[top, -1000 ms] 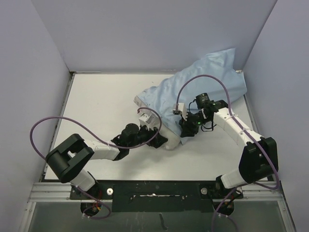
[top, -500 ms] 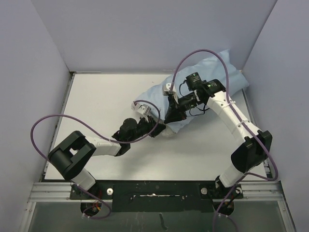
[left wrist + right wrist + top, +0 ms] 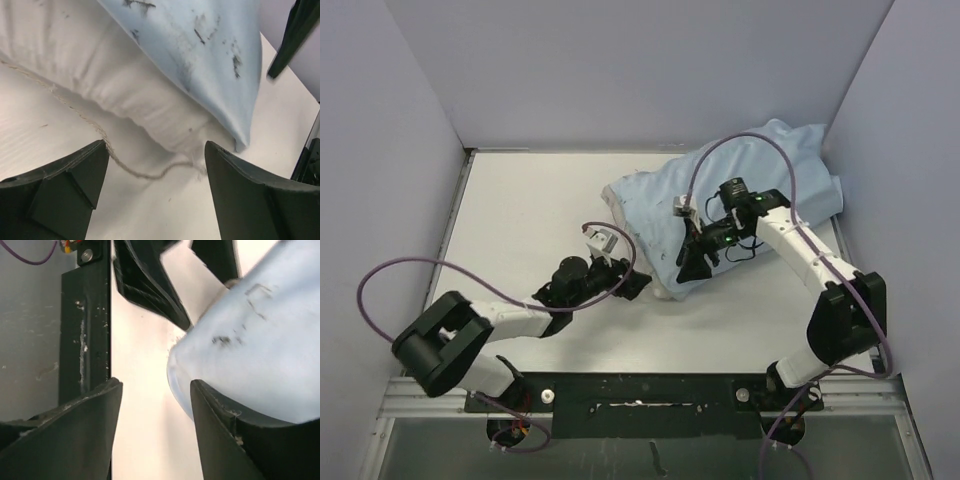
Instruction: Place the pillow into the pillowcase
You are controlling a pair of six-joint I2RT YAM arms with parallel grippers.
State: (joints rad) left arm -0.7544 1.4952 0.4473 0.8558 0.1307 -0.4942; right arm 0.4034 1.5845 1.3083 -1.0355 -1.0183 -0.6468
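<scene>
Off-white stuffed pillow (image 3: 95,75) end pokes from light blue fabric pillowcase (image 3: 200,45). Left gripper (image 3: 155,146) and right gripper (image 3: 156,384) fingers apart, empty. Best bet: pinch hem only, pull over.

You are looking at a robotics lab test cell. A bare white table (image 3: 540,210) is boxed in by plain pale walls (image 3: 620,70) on three sides. A metal rail (image 3: 420,403) runs along its near edge, where robot arms (image 3: 505,316) trailing loose purple cables (image 3: 745,137) are mounted.
</scene>
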